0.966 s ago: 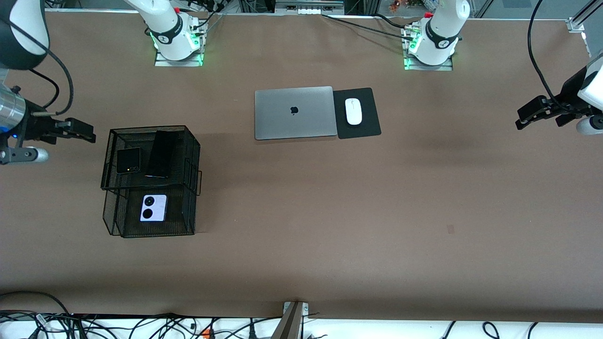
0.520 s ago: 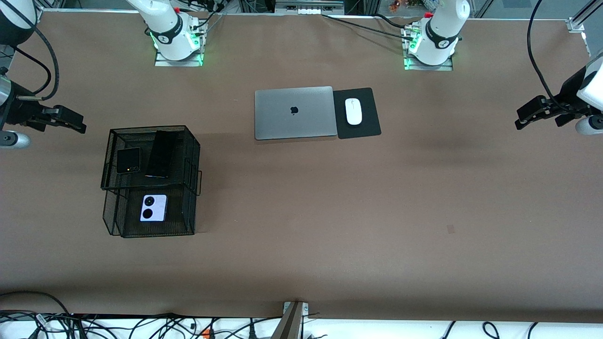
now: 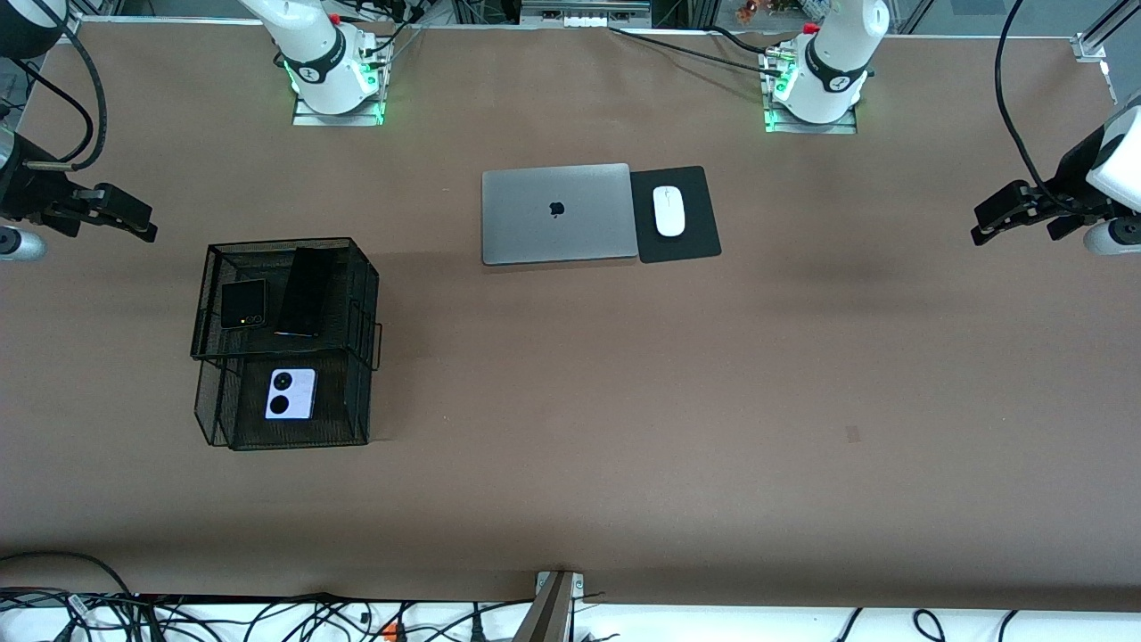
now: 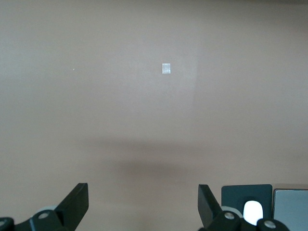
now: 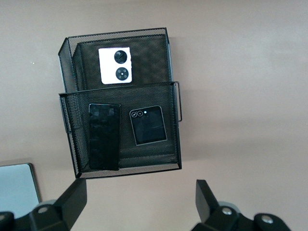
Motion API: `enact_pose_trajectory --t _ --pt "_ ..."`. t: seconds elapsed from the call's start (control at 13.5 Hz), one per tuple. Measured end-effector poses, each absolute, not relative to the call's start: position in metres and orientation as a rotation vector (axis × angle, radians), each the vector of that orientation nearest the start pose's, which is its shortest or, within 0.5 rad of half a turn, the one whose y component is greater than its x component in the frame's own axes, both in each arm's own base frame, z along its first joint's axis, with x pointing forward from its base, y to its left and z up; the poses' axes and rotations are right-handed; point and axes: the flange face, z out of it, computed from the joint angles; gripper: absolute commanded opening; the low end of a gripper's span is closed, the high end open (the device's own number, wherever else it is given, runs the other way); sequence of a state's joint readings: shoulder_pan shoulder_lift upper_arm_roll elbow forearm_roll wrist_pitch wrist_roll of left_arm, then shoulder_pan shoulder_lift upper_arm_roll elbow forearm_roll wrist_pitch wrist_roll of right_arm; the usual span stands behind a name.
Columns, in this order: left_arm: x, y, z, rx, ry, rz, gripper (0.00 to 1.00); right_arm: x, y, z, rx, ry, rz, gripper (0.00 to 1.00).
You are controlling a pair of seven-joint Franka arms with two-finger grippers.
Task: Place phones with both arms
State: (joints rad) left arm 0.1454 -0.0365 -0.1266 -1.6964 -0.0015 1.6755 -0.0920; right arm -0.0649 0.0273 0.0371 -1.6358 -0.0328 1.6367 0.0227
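Jaws spread, empty: right gripper (image 3: 147, 234) beside black wire-mesh two-tier rack (image 3: 361, 294); left gripper (image 3: 978, 236) parked, waiting. Risk: snagging mesh, dislodging long slim black slab phone (image 5: 104, 136).

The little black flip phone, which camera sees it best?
The right wrist view: the black flip phone is big there, its lenses clear. The front view shows it small in the rack's upper tray. The left wrist view misses it.

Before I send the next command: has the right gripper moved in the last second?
Yes. The right gripper, open, has drawn away from the black mesh rack, toward the table's edge at the right arm's end.
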Motion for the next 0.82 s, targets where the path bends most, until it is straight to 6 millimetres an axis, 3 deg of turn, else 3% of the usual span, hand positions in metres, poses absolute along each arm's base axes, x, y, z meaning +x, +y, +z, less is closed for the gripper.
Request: enact_pose_trajectory --t 0.82 --pt "0.5503 0.0071 0.5939 -3.134 -0.169 -0.022 1.0 0.5657 -0.0234 0.584 -3.172 0.054 0.043 1.0"
